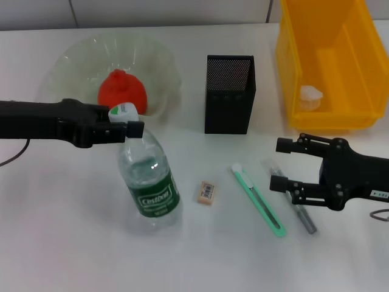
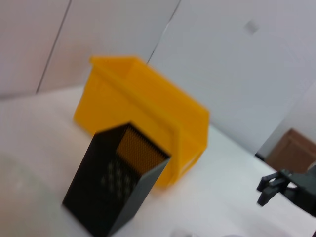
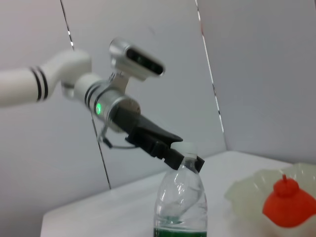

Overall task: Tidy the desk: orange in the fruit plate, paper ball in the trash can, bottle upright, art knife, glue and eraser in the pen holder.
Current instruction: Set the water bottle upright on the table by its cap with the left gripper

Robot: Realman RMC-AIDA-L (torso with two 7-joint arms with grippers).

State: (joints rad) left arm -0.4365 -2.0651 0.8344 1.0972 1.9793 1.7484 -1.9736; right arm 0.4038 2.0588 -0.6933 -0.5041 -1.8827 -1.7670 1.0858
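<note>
The clear bottle with a green label is held tilted at the front left. My left gripper is shut on its white-capped neck, and the right wrist view shows the left gripper on the bottle too. The orange lies in the clear fruit plate. A paper ball lies in the yellow trash can. The eraser, the green art knife and the grey glue lie on the table before the black mesh pen holder. My right gripper is open well above the glue's far end.
The white table carries everything. The pen holder stands next to the yellow can in the left wrist view, with my right gripper farther off. A grey wall rises behind the table.
</note>
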